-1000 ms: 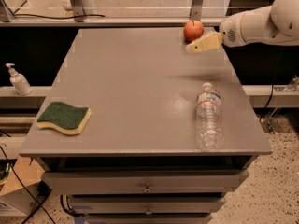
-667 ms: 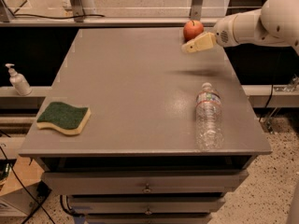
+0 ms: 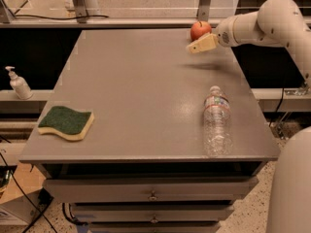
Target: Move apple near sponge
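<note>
The red-orange apple (image 3: 200, 30) sits at the far right corner of the grey table (image 3: 141, 96). The sponge (image 3: 66, 122), green on top with a pale yellow base, lies flat near the table's front left edge. My gripper (image 3: 200, 44) hangs just in front of and slightly below the apple, its beige fingers pointing left, at the end of the white arm coming in from the right. It holds nothing that I can see.
A clear plastic water bottle (image 3: 216, 126) lies on its side at the front right of the table. A white pump bottle (image 3: 18, 83) stands on a ledge to the left. Drawers sit under the table's front edge. A white robot body part fills the bottom right corner.
The arm has swung left and a little back, bringing the gripper from the apple's right side to just in front of it. The apple, sponge and bottle have not moved.
</note>
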You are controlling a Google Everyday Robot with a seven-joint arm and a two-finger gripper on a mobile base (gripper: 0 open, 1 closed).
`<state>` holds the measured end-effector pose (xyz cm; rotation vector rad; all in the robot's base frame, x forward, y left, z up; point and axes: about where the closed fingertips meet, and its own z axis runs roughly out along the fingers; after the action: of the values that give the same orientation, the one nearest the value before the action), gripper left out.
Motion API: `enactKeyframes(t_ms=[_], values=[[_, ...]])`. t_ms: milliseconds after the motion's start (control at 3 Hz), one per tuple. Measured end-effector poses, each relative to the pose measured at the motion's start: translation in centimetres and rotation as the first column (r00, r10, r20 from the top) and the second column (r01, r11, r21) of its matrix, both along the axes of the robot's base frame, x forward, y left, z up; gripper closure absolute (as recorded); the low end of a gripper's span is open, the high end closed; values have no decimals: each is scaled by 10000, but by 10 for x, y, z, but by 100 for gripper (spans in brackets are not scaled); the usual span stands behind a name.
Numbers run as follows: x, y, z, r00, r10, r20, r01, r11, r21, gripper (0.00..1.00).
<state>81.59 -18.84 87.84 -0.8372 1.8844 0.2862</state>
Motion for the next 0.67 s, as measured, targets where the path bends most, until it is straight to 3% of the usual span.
enactKeyframes(t_ms=[667], values=[[40, -14, -8, 9978, -641, 181, 635, 9975, 302, 0]])
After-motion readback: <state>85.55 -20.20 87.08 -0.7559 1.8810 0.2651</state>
